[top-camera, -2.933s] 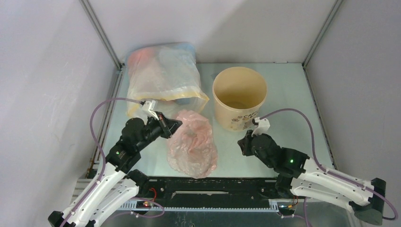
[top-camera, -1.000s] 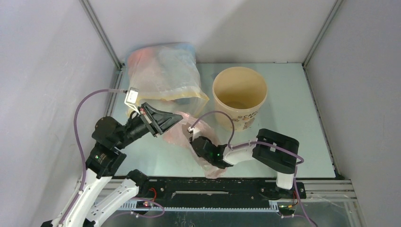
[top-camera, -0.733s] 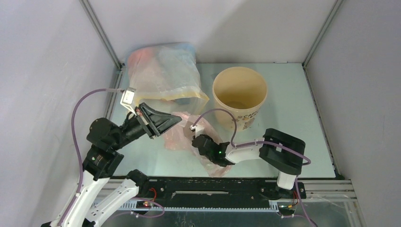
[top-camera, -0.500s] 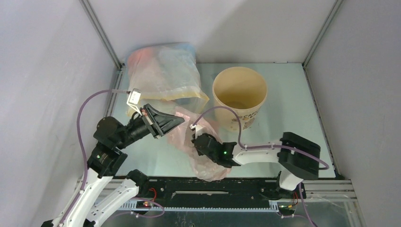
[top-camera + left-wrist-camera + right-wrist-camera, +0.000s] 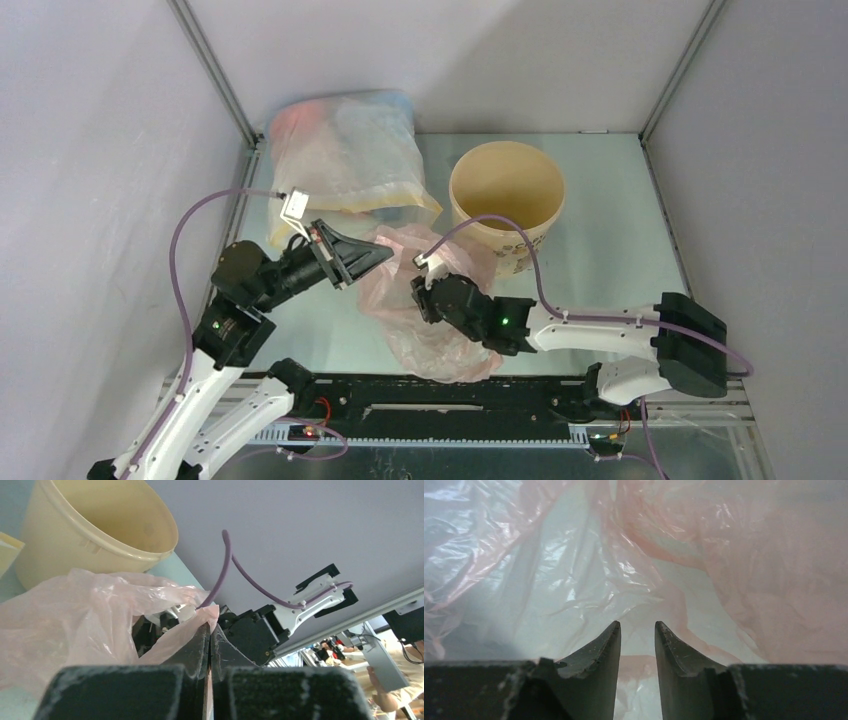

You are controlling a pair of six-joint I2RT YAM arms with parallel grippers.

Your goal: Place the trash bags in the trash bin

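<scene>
Pinching trash bags (image 5: pixel 425 345) tight w/ L hand (image 5: pixel 384 259); R hand (image 5: pixel 426 294), jaws apart, moved closer to L hand.

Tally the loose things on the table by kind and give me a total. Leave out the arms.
Pink bag: 1
Clear sack: 1
Bucket: 1
Total: 3
</scene>
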